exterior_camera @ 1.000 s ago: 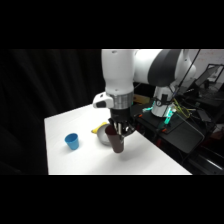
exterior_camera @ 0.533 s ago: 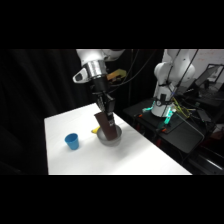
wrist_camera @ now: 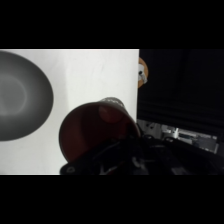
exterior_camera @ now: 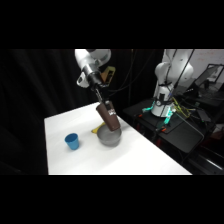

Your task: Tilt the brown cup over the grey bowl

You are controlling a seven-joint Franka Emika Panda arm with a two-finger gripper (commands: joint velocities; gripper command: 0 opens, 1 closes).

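Brown cup [exterior_camera: 108, 116] hangs tilted just above the grey bowl [exterior_camera: 109, 136], top end up toward the arm, lower end over the bowl's far side; mouth points up and away from the bowl, so it isn't pouring into it. Claw [exterior_camera: 105, 105] is clamped on the cup w/ black linkage round it in wrist view. Cup interior [wrist_camera: 95, 131] looks empty; bowl [wrist_camera: 20, 97] shows nothing inside either. Blue cup [exterior_camera: 72, 141] sits on worktop [exterior_camera: 130, 160] well apart from the bowl, contents not visible. Small yellow thing [exterior_camera: 94, 131] touches the bowl's rim.
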